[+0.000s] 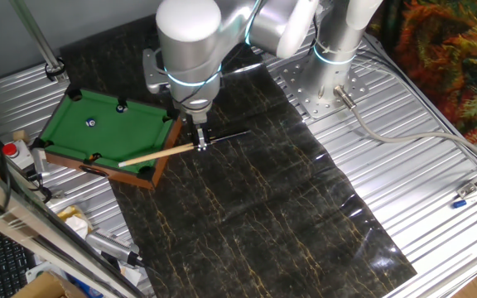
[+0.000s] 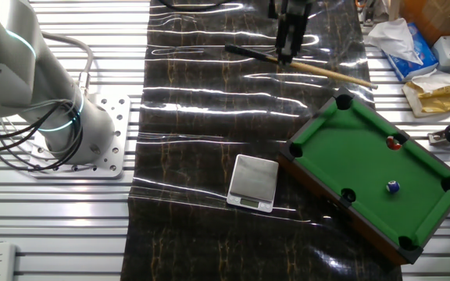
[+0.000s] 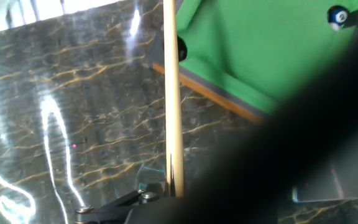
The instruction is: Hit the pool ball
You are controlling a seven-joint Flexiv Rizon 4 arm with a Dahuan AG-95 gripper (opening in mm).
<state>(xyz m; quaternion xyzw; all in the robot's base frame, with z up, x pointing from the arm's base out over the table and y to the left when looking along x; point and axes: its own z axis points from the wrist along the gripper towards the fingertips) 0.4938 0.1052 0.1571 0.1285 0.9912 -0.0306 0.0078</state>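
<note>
A small green pool table [image 1: 131,132] [image 2: 366,136] [image 3: 253,50] stands on the dark marbled mat. A blue pool ball [image 1: 91,122] [image 2: 393,186] [image 3: 338,17] rests on the felt, far from the cue. My gripper [image 1: 201,142] [image 2: 286,55] is just off the table's corner, shut on a wooden cue stick [image 1: 160,154] [image 2: 330,72] [image 3: 173,93]. The cue's pale end reaches over the table's rim, and its dark butt sticks out the other way. A reddish ball [image 2: 394,143] sits by a side pocket. In the hand view a dark blur hides part of the pool table.
A silver scale [image 2: 253,182] lies on the mat beside the pool table. The arm's base [image 2: 76,140] stands on the ribbed metal tabletop. Boxes, paper and a red button [image 1: 9,150] crowd the table's edge beyond the pool table.
</note>
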